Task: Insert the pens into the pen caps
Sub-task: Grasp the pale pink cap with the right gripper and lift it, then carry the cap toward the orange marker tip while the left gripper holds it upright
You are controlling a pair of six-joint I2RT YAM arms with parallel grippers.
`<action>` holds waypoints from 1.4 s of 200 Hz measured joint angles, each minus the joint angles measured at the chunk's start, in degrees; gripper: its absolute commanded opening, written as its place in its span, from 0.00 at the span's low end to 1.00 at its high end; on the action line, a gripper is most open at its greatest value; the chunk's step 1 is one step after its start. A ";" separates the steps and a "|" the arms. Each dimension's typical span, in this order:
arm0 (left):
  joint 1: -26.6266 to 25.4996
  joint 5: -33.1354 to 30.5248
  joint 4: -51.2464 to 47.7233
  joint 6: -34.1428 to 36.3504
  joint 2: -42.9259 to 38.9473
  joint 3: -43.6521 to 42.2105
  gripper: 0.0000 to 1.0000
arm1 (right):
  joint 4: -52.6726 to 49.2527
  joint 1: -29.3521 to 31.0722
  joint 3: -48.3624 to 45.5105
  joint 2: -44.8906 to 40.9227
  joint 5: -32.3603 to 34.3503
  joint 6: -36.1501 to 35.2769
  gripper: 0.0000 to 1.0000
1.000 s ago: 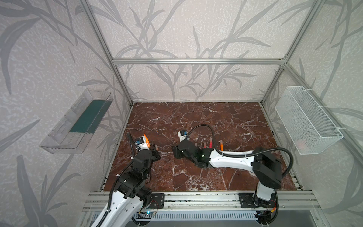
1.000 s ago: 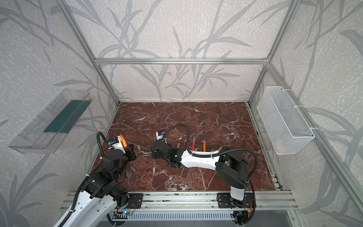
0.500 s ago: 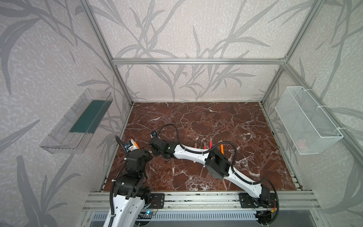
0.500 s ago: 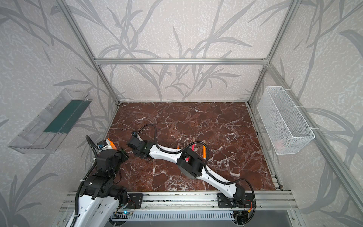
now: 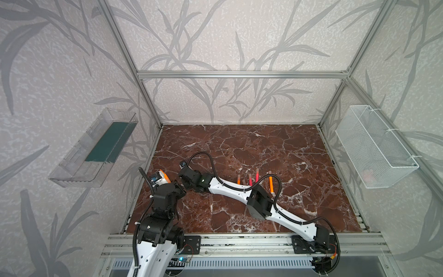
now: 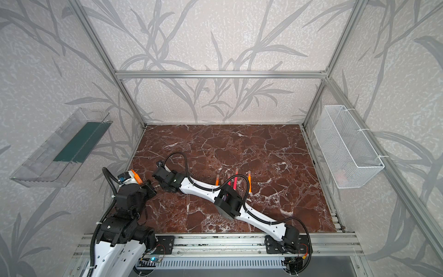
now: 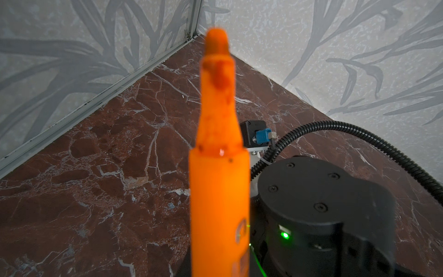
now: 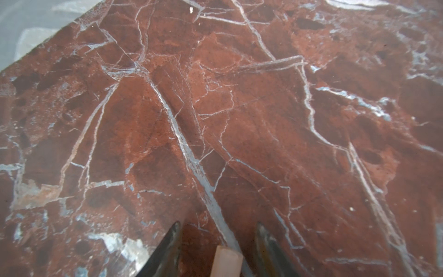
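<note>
As both arms crowd the left of the marble table [image 5: 239, 148] in a top view, the left gripper [image 5: 174, 188] clamps an orange pen [image 5: 165, 175]; other pens [image 5: 271, 183] lie mid-table. The left wrist view shows its tip bare. In the right wrist view, the jaws of the right gripper [image 8: 217, 227] stand parted around a pen cap [image 8: 226, 261], not pinching it; an off-centre squeeze could flick it away.

Uncapped orange pen [image 7: 219, 191], pale peach cap [image 8: 226, 262]
</note>
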 measured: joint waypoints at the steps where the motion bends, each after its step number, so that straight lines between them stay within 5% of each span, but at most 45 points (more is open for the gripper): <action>1: 0.00 0.02 0.00 0.00 -0.02 0.00 0.00 | 0.00 0.00 0.00 0.00 0.07 -0.02 0.44; 207: 0.24 2.01 -0.15 0.04 -1.77 -0.09 0.00 | -3.85 2.21 -5.49 -3.82 7.63 2.93 0.10; 242: 0.33 8.50 1.68 0.57 -1.95 -1.77 0.00 | -4.28 2.14 -20.09 -13.29 7.52 5.07 0.08; 280: 0.24 18.80 6.78 0.48 -1.77 -2.67 0.00 | 6.73 1.66 -54.18 -37.03 6.69 6.25 0.08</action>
